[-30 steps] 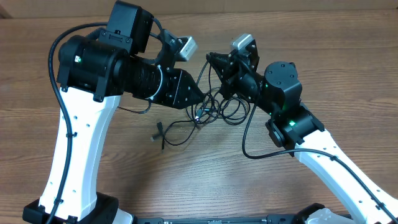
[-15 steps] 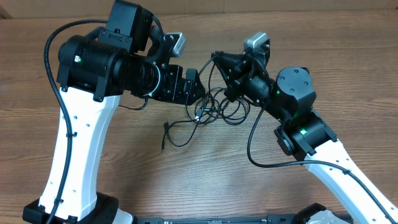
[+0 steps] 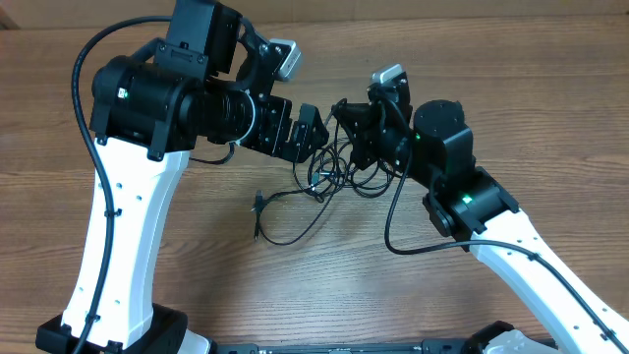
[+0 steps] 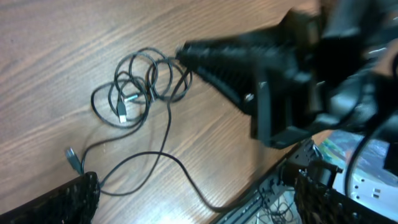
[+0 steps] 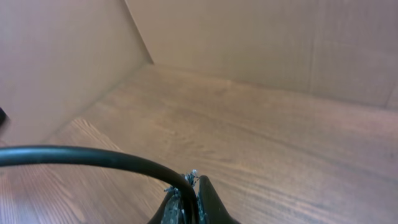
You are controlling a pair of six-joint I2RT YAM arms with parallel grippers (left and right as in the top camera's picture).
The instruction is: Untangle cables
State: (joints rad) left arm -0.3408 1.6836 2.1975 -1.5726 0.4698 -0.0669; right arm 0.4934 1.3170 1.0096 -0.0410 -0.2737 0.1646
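Observation:
A tangle of thin black cables (image 3: 339,172) lies on the wooden table between the two arms, seen in the left wrist view as loose loops (image 4: 140,84) with a small plug (image 4: 122,115) inside them. One long strand (image 3: 290,221) trails toward the front and ends in a plug (image 3: 257,203). My right gripper (image 3: 342,108) is shut on a black cable (image 5: 81,155), which is pinched between its fingertips (image 5: 208,193) and lifted above the tangle. My left gripper (image 3: 307,128) hangs open above the table with nothing between its fingers (image 4: 62,199).
Brown cardboard walls (image 5: 261,43) border the far side of the table. The front table edge, with equipment below it (image 4: 348,168), shows in the left wrist view. The white arm bases (image 3: 108,265) stand at the front left and right.
My left gripper has opened wide, let go of the cable and drawn back slightly. The right gripper, still shut on its cable, shifted right, then back and lower. The trailing strand has moved a little.

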